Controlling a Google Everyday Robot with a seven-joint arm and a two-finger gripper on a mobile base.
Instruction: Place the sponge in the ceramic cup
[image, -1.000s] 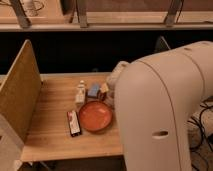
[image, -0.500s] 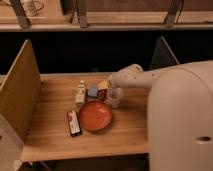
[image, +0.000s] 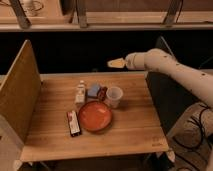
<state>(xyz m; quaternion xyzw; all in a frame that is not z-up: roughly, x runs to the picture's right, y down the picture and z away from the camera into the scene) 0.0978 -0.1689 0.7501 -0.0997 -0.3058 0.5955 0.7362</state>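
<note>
The blue sponge (image: 93, 90) lies on the wooden table (image: 130, 125), between the white bottle and the ceramic cup. That whitish cup (image: 114, 96) stands upright just right of the sponge, a dark reddish object between them. My gripper (image: 115, 63) hangs at the end of the white arm (image: 170, 67), above the table's back edge and up behind the cup, pointing left. It is well clear of both sponge and cup.
A slim white bottle (image: 80, 92) stands left of the sponge. An orange plate (image: 95, 116) sits in front of the cup, with a flat black-and-red packet (image: 73, 123) to its left. A wooden panel (image: 20, 95) walls the table's left side.
The arm has pulled back and up to the right, uncovering the table's right side. The gripper now sits higher, behind the cup, instead of low over it.
</note>
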